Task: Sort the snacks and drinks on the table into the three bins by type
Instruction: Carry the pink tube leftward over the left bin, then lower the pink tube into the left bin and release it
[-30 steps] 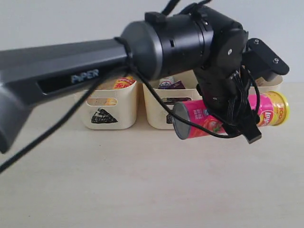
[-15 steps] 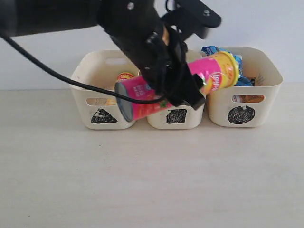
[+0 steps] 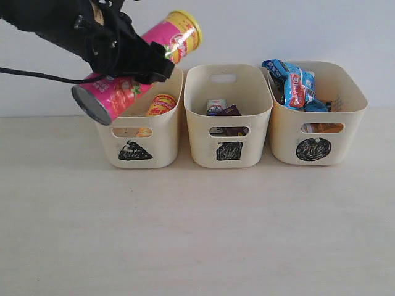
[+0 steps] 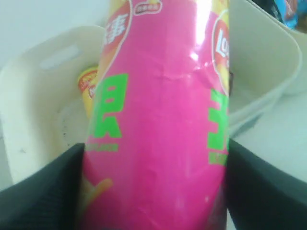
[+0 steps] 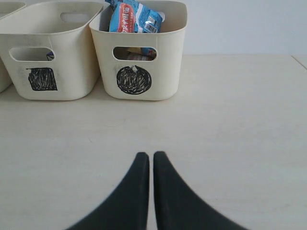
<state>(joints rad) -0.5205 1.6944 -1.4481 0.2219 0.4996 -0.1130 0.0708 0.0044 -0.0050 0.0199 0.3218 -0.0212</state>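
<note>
My left gripper [image 3: 123, 52] is shut on the pink chip tube [image 3: 133, 68] and holds it tilted, yellow end up, above the triangle bin [image 3: 139, 151]. In the left wrist view the pink chip tube [image 4: 163, 120] fills the space between the black fingers [image 4: 43, 196]. Under it in that bin lies the yellow tube [image 4: 88, 86]. The square bin [image 3: 228, 151] holds a white and blue carton [image 3: 215, 106] and a purple carton [image 3: 231, 111]. Blue packets [image 3: 295, 83] stick out of the circle bin [image 3: 315, 148]. My right gripper [image 5: 151, 155] is shut and empty, low over the table [image 5: 240, 120].
The three bins stand in a row against the white back wall. An orange bag [image 3: 322, 127] shows through the circle bin's handle cutout. In the right wrist view the circle bin [image 5: 139, 79] and the square bin [image 5: 48, 76] stand ahead of the fingers.
My left arm has swung left and upward with the pink tube, from in front of the right and middle bins to above the triangle bin. The tube's yellow end has tipped higher.
</note>
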